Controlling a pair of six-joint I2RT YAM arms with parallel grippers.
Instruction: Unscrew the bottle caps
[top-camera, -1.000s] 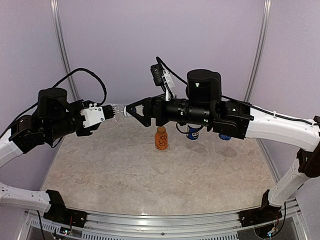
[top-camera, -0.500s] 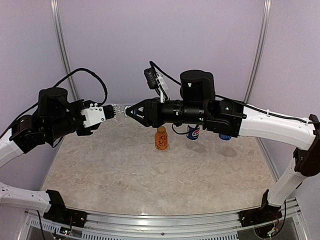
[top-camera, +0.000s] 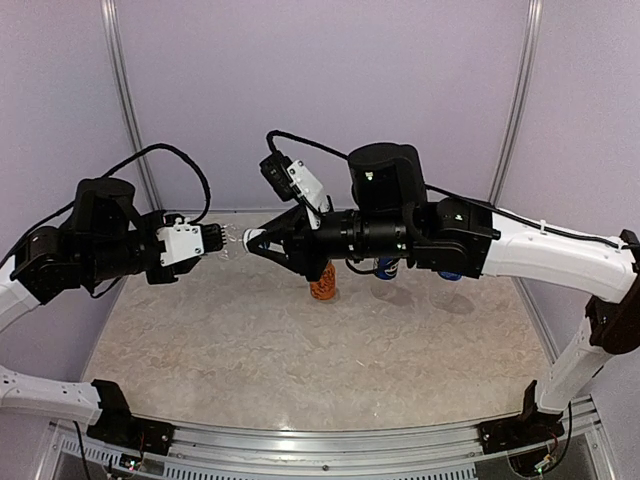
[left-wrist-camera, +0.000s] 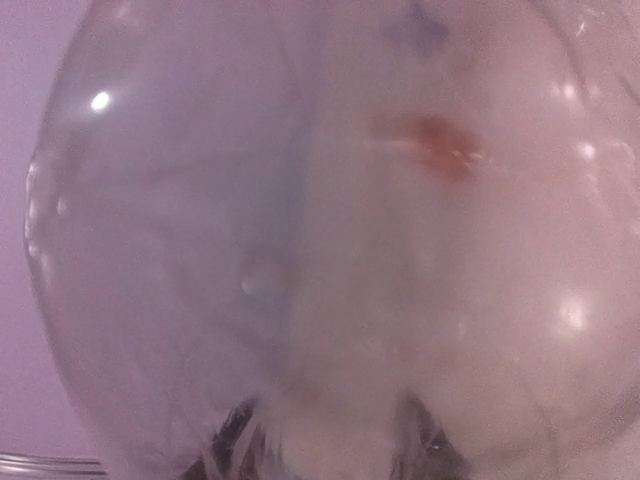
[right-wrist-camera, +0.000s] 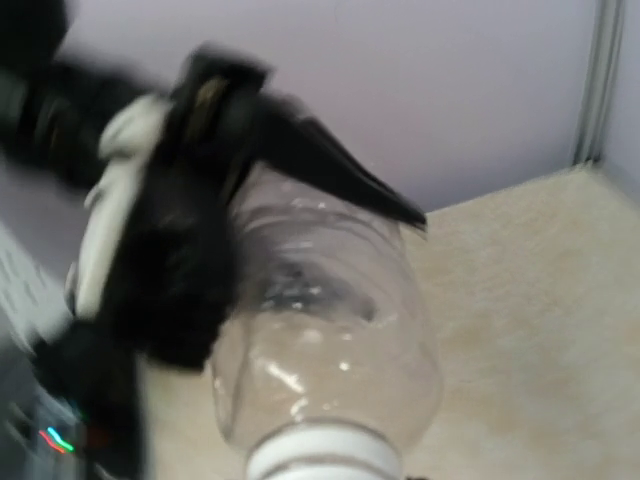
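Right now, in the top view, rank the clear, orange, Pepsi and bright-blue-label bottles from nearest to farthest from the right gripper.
1. clear bottle, at the right gripper tips.
2. orange bottle, under its wrist.
3. Pepsi bottle, further right.
4. blue-label bottle, rightmost.

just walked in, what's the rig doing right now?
Both arms are working on one clear bottle in mid-air above the table. The left gripper grips its body and holds it sideways. The right gripper is shut on its white cap, placed to twist. The orange bottle, Pepsi bottle and blue-labelled bottle stand at the back, partly hidden by the right arm, so their caps can't be checked.
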